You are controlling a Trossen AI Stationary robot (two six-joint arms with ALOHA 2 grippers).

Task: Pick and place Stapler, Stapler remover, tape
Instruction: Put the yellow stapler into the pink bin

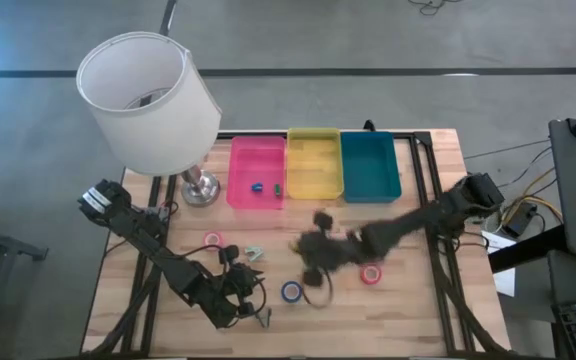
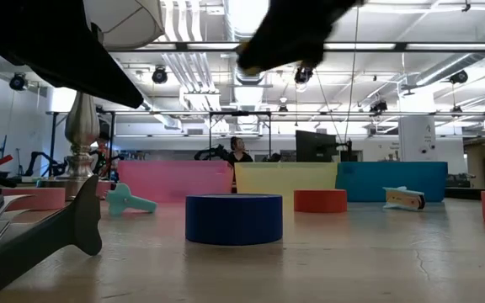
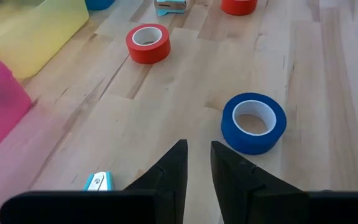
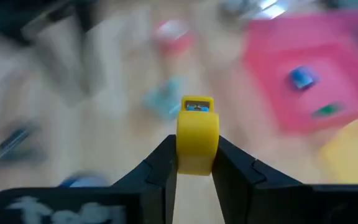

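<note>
My right gripper point(image 4: 196, 163) is shut on a small yellow stapler point(image 4: 197, 134), above the table's middle point(image 1: 318, 246) and high in the low view point(image 2: 286, 40). A blue tape roll point(image 1: 291, 291) lies flat near the front, a red roll point(image 1: 371, 273) to its right and a pink roll point(image 1: 213, 240) to its left. The pale blue stapler remover point(image 1: 253, 253) lies on the table between the pink roll and the right gripper. My left gripper point(image 3: 199, 163) waits well above the table at the near left point(image 1: 253, 310), its fingers a narrow gap apart, with the blue roll point(image 3: 253, 122) just ahead. My right gripper pinches the yellow stapler by its two long sides point(image 4: 180, 146) between both fingers. One end point(image 4: 197, 106) of the stapler sticks out past the fingertips. The fingers slant down at the table from above. The stapler is lifted clear of the table.
Pink point(image 1: 257, 172), yellow point(image 1: 314, 162) and teal point(image 1: 370, 167) bins stand side by side along the far edge; the pink one holds tiny coloured pieces. A lamp with a white shade point(image 1: 148, 95) stands at the far left. Another red roll point(image 3: 239, 5) lies farther right.
</note>
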